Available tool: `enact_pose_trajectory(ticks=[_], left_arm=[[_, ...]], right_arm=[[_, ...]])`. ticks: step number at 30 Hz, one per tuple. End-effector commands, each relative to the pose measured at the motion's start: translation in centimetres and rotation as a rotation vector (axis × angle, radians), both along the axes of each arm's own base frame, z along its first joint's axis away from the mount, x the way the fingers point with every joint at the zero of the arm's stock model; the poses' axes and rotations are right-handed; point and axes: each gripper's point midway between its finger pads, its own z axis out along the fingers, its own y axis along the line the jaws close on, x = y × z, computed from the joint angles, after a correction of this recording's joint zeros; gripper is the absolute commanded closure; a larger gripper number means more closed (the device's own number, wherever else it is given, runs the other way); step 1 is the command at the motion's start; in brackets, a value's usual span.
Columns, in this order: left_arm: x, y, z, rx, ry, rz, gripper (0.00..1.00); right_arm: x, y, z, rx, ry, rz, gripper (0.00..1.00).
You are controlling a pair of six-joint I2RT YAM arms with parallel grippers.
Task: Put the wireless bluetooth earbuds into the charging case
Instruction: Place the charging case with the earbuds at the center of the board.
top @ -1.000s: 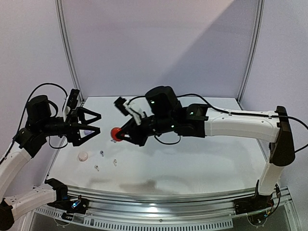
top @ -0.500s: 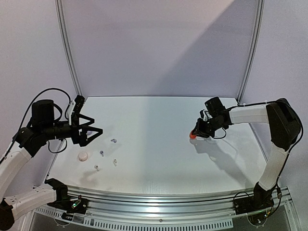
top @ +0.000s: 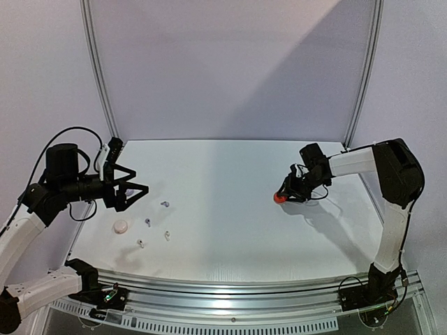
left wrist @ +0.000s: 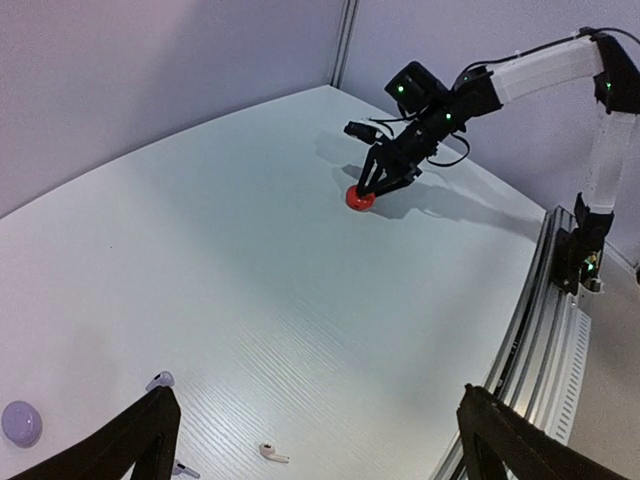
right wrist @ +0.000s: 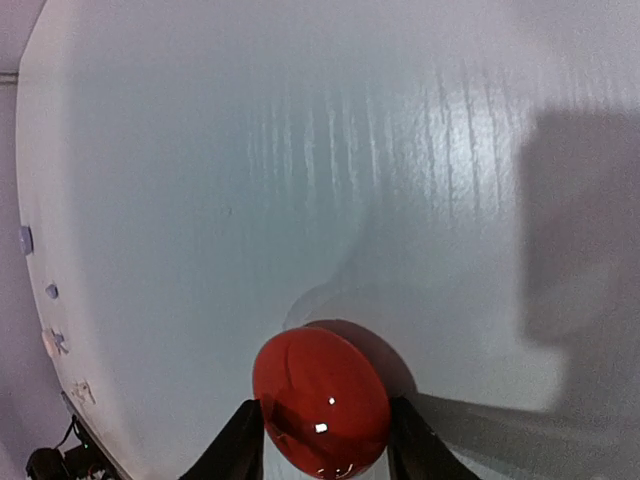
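Note:
A red round charging case (right wrist: pixel 322 400) sits tilted at the table's right side, also seen in the top view (top: pixel 279 198) and the left wrist view (left wrist: pixel 359 198). My right gripper (right wrist: pixel 325 405) is opening around it, with one finger against each side (top: pixel 282 195). Several tiny stemmed earbuds lie at the left: a lilac-grey one (top: pixel 165 204) (left wrist: pixel 160 380), another (top: pixel 147 222), a white one (top: pixel 167 236) (left wrist: pixel 272 453) and a second white one (top: pixel 140 243). My left gripper (top: pixel 136 197) (left wrist: pixel 320 395) hangs open above them, holding nothing.
A pale round case (top: pixel 121 226) lies near the earbuds, and a lilac round case (left wrist: pixel 20 422) shows at the left edge of the left wrist view. A metal rail (top: pixel 230 289) runs along the table's near edge. Frame posts stand at the back corners.
My right arm has carried the red case from the left-centre of the table to the right side and lowered it. The left gripper has drawn back a little, still open.

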Motion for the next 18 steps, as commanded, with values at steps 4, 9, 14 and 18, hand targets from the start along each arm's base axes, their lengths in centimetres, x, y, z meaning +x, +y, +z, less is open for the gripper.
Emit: enact_pose_trajectory(ticks=[4,9,14,18], left_arm=[[0.3,0.4,0.4,0.013,-0.019,0.012,0.01],[0.3,0.3,0.2,0.01,-0.018,0.005,0.01],[0.2,0.1,0.1,0.0,-0.017,-0.004,0.01],[0.0,0.0,0.1,-0.006,-0.013,-0.012,0.01]], right_arm=[[-2.4,-3.4,-3.5,-0.211,0.135,-0.01,0.47],[-1.3,-4.1,-1.5,-0.279,0.083,-0.003,0.12],[-0.3,-1.4,1.3,-0.387,-0.072,0.151,0.01],[0.5,-1.2,1.7,-0.532,-0.12,0.209,0.01]])
